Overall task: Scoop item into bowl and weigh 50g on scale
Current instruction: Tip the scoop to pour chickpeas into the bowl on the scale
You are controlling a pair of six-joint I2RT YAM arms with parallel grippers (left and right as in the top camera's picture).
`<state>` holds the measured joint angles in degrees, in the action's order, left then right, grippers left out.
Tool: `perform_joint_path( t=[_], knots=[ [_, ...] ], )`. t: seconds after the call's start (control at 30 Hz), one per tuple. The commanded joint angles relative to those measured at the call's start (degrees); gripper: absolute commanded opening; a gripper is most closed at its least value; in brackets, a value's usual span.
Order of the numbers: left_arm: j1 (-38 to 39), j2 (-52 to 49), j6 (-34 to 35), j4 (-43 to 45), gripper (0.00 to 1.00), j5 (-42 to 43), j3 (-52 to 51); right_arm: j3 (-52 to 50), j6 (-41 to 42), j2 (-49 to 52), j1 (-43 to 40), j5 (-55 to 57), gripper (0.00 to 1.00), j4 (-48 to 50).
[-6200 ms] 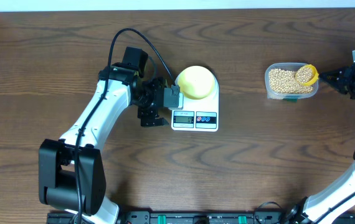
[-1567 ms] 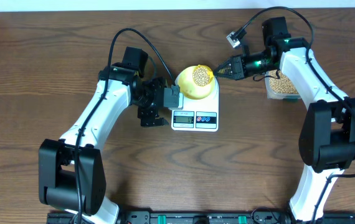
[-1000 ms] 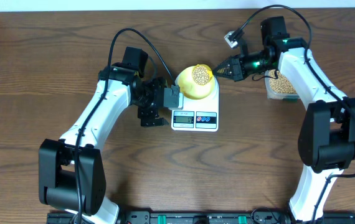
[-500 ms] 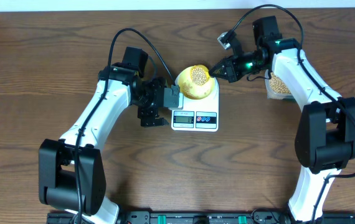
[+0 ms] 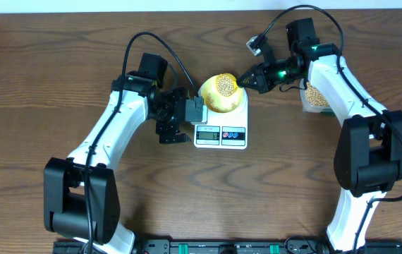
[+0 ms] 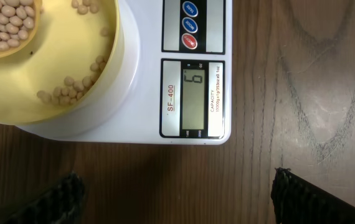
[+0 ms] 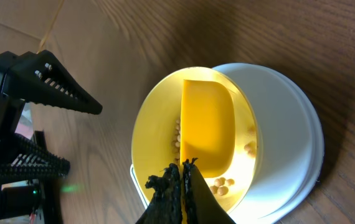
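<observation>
A pale yellow bowl (image 5: 222, 99) stands on the white scale (image 5: 220, 135), with a few tan beans (image 6: 71, 93) on its floor. The scale's display (image 6: 194, 98) reads a single digit. My right gripper (image 5: 245, 81) is shut on the handle of a bright yellow scoop (image 5: 226, 85), which hangs over the bowl with a load of beans (image 6: 3, 25) in it. In the right wrist view the scoop (image 7: 207, 124) shows its back, and beans (image 7: 224, 183) lie under it. My left gripper (image 5: 184, 116) stands open just left of the scale, its fingertips (image 6: 65, 193) wide apart over bare wood.
A clear container of beans (image 5: 317, 97) sits right of the scale, partly under my right arm. The left gripper's toothed fingers (image 7: 47, 84) show close to the bowl's left side. The table's far edge runs along the top of the overhead view.
The right arm has swung far to the left and turned at the wrist, bringing the scoop from the bean container to over the bowl. The left arm has not moved.
</observation>
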<state>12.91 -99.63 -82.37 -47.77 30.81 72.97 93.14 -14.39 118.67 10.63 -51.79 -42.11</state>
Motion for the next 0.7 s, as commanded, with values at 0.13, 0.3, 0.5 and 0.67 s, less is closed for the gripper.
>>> perform_joint_path(
  t=[0.13, 0.3, 0.5, 0.67],
  knots=[
    [0.09, -0.28, -0.42, -0.31, 0.98, 0.90, -0.48, -0.26, -1.16, 0.50, 0.28, -0.85, 0.01, 0.39],
    [0.09, -0.28, -0.42, -0.31, 0.98, 0.90, -0.48, -0.26, -1.55, 0.50, 0.28, -0.83, 0.01, 0.37],
    [0.09, -0.28, -0.42, -0.31, 0.98, 0.90, -0.48, -0.26, -1.55, 0.50, 0.28, -0.83, 0.01, 0.59],
    [0.09, -0.28, -0.42, -0.31, 0.97, 0.90, -0.48, -0.26, -1.53, 0.50, 0.28, -0.83, 0.01, 1.22]
  ],
)
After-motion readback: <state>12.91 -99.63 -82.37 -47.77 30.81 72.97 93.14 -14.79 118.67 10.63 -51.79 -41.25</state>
